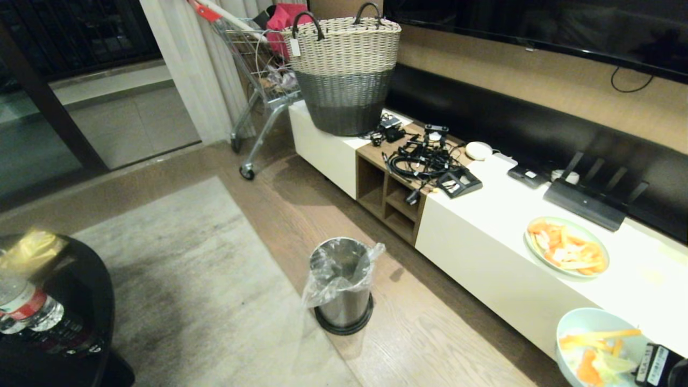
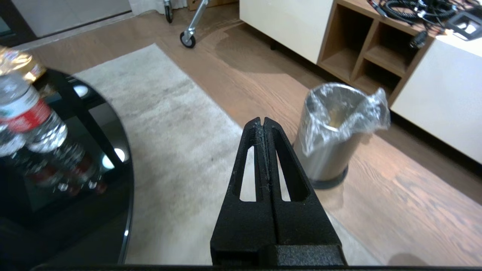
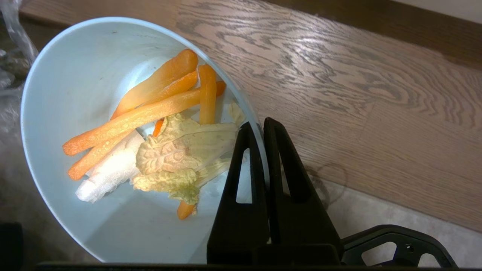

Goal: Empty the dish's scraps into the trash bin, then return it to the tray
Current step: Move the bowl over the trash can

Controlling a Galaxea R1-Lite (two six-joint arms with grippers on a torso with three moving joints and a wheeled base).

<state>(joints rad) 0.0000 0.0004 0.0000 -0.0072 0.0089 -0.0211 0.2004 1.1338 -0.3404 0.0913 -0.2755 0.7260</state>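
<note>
My right gripper (image 3: 260, 122) is shut on the rim of the dish (image 3: 75, 94), a pale bluish-white bowl, with one finger inside and one outside. The dish hangs over the wooden floor, low at the right of the head view (image 1: 588, 328). In it lie the scraps (image 3: 158, 139): orange strips, a white piece and pale yellow-green leaf. The trash bin (image 1: 341, 285), shiny steel with a crinkled clear liner, stands on the floor to the dish's left and apart from it. My left gripper (image 2: 262, 120) is shut and empty, parked above the rug with the bin (image 2: 331, 139) beyond it. The tray is out of view.
A long white cabinet (image 1: 484, 226) on the right bears a pale-green plate (image 1: 567, 248) of orange slices, a tangle of cables (image 1: 424, 158) and a woven basket (image 1: 346, 75). A black round table (image 1: 80, 301) with bottles (image 1: 27, 306) stands left. A rug (image 1: 204, 290) covers the floor.
</note>
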